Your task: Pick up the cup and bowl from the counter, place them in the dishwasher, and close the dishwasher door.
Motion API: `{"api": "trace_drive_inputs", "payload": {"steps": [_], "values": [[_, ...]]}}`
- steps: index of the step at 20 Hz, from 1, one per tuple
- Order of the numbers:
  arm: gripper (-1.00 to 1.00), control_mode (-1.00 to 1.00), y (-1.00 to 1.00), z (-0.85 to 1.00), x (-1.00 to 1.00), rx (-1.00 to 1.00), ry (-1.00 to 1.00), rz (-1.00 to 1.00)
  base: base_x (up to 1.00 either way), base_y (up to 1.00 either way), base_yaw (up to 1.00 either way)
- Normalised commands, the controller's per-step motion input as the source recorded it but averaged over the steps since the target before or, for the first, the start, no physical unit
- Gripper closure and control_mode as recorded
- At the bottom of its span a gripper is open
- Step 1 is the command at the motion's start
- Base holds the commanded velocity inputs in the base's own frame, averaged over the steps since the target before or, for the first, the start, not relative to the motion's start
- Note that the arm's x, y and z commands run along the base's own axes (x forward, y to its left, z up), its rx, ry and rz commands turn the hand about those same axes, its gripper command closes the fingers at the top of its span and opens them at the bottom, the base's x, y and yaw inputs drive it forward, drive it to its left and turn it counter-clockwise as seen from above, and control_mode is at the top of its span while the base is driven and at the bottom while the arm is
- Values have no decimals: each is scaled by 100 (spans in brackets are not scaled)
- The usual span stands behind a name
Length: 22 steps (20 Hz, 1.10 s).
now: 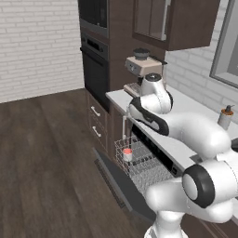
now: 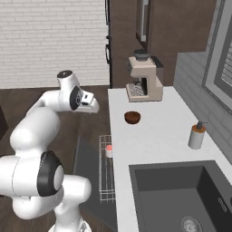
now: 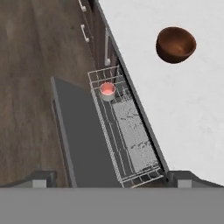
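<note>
The desk (image 2: pixel 154 131) is long and pale, with a dark sink (image 2: pixel 176 195) set in it. Under its edge the dishwasher (image 1: pixel 153 155) stands open. Its door (image 3: pixel 81 131) lies flat, low over the floor, and the rack (image 3: pixel 127 135) is pulled out above it.

The cup (image 3: pixel 107 90) already sits upright in the far corner of the rack. So the cup part looks done, and the bowl comes next.

The bowl (image 2: pixel 132 117) rests on the desk, near the coffee machine (image 2: pixel 144 77) and well apart from the cup.

The jaws (image 3: pixel 111 177) hang high above the rack. They are spread wide and hold nothing.

I think the arm must now swing over the desk, come down on the bowl and pinch its rim.
</note>
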Motion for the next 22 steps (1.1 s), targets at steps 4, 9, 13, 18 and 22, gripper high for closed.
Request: {"api": "trace_drive_inputs", "payload": {"steps": [4,9,13,18,22], "values": [[-100,-100,-74,-18,0,0,-1,24,0,0,0],[-100,-100,-65,-18,17,0,-1,16,0,0,0],[-100,-100,-49,-3,44,0,0,1,0,0,0],[-100,-100,-15,-23,71,-2,11,0,0,0,0],[-100,-100,-4,-14,74,-2,14,0,0,0,0]]}}
